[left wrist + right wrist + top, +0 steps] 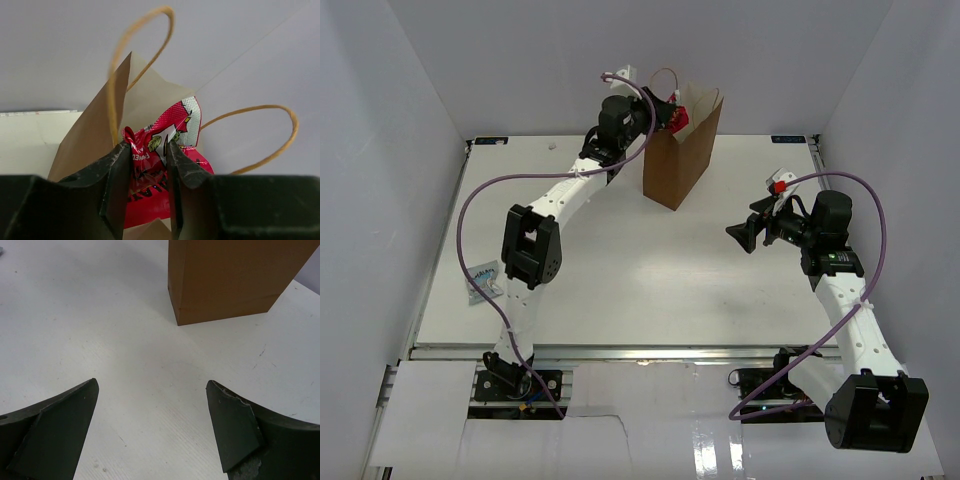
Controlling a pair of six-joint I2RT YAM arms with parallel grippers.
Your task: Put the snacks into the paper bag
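Left tool clamped on red packet at paper bag mouth; bag's inside hidden. Right tool apart over tabletop.

A white table spreads beneath the right gripper, its matte surface faintly scuffed and speckled. A pale grey back wall rises beyond the left gripper, and matching side walls stand outward of each. On the near side, by the arm bases, an aluminium rail edges the table, with a glossy white board nearer still.
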